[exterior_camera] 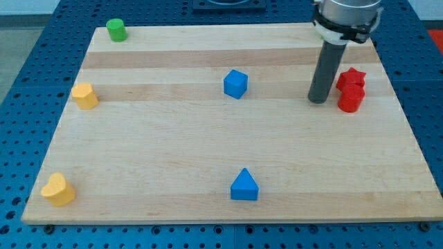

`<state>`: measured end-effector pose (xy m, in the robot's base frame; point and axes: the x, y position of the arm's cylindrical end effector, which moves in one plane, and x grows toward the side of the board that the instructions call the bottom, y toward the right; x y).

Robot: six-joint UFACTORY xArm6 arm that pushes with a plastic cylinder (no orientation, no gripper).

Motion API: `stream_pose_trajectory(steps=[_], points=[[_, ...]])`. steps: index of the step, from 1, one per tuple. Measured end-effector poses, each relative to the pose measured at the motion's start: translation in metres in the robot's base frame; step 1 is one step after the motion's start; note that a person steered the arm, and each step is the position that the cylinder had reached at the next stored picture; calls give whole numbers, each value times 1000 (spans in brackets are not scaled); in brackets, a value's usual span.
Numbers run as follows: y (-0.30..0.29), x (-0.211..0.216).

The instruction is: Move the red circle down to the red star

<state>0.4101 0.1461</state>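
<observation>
Standing upright near the desk's (208, 180) far right corner, my tip (318, 101), the rod's end effector, is holding nothing and resting just left of two red blocks. Beside it, the red star (351, 77) and the red circle (350, 101) are touching, the circle sitting on the star's near side. Elsewhere, a blue cube (235, 84) is sitting mid-desk, and a green cylinder (116, 30) is occupying the far left corner.
</observation>
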Motion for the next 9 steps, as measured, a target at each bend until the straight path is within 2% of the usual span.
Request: stream_pose_trajectory(steps=[1,3,9], points=[[-22,0],[-21,0],[49,3]])
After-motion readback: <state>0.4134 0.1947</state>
